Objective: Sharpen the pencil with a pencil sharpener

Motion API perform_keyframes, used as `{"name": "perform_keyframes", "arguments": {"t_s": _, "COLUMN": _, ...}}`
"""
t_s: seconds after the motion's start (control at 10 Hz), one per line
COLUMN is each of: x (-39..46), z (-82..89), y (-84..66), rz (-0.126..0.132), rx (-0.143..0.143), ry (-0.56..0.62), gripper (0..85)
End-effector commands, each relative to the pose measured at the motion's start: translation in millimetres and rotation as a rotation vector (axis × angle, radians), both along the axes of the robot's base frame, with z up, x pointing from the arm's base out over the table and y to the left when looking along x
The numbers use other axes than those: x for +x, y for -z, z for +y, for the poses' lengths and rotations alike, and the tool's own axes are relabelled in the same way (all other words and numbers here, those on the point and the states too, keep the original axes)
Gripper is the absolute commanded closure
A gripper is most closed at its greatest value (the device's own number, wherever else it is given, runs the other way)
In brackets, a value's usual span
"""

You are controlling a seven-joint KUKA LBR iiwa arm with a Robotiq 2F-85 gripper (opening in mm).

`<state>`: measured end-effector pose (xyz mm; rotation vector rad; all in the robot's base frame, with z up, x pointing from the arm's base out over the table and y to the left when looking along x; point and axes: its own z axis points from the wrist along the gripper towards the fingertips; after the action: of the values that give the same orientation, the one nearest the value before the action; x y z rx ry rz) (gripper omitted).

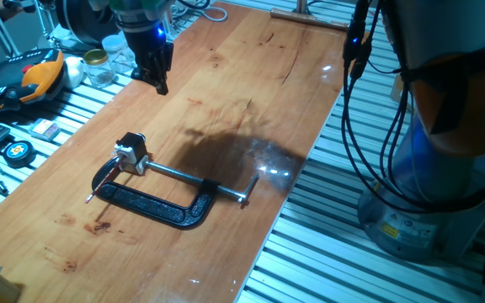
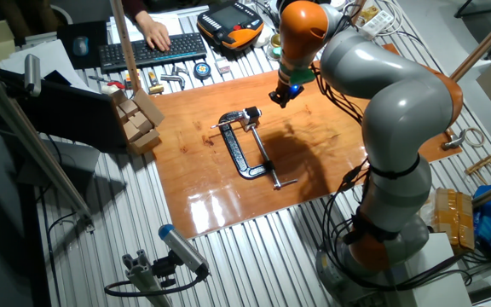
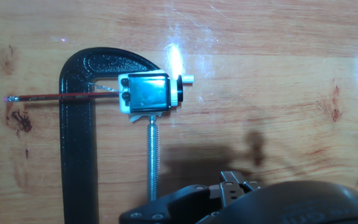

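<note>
We see the tabletop (image 1: 226, 93), a long varnished wooden board, and on it a black C-clamp (image 1: 154, 204) lying flat, the largest loose thing there. Its silver screw rod (image 1: 194, 178) presses the pencil sharpener (image 1: 131, 153) against the clamp's jaw end, so the sharpener is pinned and should not slide when something is pushed into it. In the hand view the sharpener (image 3: 149, 93) shows a pale metal face with a dark knob to one side. The pencil (image 3: 61, 96) lies across the clamp's frame, its one end touching or entering the sharpener, its far end pointing away onto bare wood; we cannot tell how deep it sits.

We judge the pencil light, stiff and thin, with a brittle point, and likely to roll or slip if pinched near the end. The best hold looks to be on the free length outside the clamp frame, gripped across the shaft so it can be turned about its own axis.

The arm reaches over the board with its wrist bent downward, and the gripper (image 1: 157, 76) hangs above the wood, well apart from the clamp, holding nothing. Whether its fingers are spread or together, we cannot tell from these views.
</note>
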<state>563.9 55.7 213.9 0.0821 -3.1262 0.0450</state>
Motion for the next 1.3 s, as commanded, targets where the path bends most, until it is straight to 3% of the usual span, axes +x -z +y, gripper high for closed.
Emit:
{"name": "perform_keyframes", "arguments": {"t_s": 0.0, "x": 0.0, "z": -0.2, "y": -0.1, "rz": 0.0, "rx": 0.0, "ry": 0.0, "gripper": 85.0}}
{"name": "perform_keyframes", "arguments": {"t_s": 0.5, "x": 0.6, "z": 0.1, "y": -0.4, "rz": 0.0, "rx": 0.001, "ry": 0.0, "gripper": 85.0}}
{"name": "perform_keyframes", "arguments": {"t_s": 1.2, "x": 7.9, "z": -7.3, "y": -7.8, "rz": 0.008, "rx": -0.006, "ry": -0.007, "gripper": 85.0}}
